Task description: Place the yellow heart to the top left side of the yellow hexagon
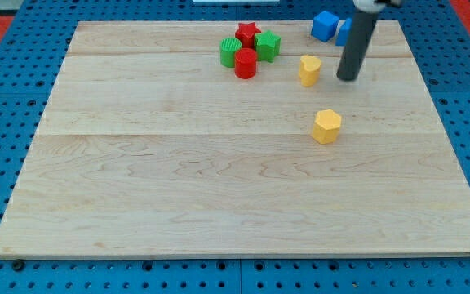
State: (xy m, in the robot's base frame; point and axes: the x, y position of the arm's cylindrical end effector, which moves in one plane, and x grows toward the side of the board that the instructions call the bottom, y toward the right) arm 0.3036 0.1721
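Observation:
The yellow heart [309, 69] lies on the wooden board near the view's top, right of centre. The yellow hexagon [327, 126] lies below it and slightly to the right, apart from it. My tip [348, 78] rests on the board just right of the yellow heart, with a small gap between them, and above the hexagon. The dark rod rises from it toward the view's top.
A cluster at the view's top centre holds a red star [247, 33], a green block [268, 46], a green cylinder [230, 53] and a red cylinder [246, 64]. A blue block [325, 25] and another blue block [343, 31] behind the rod sit at the top right.

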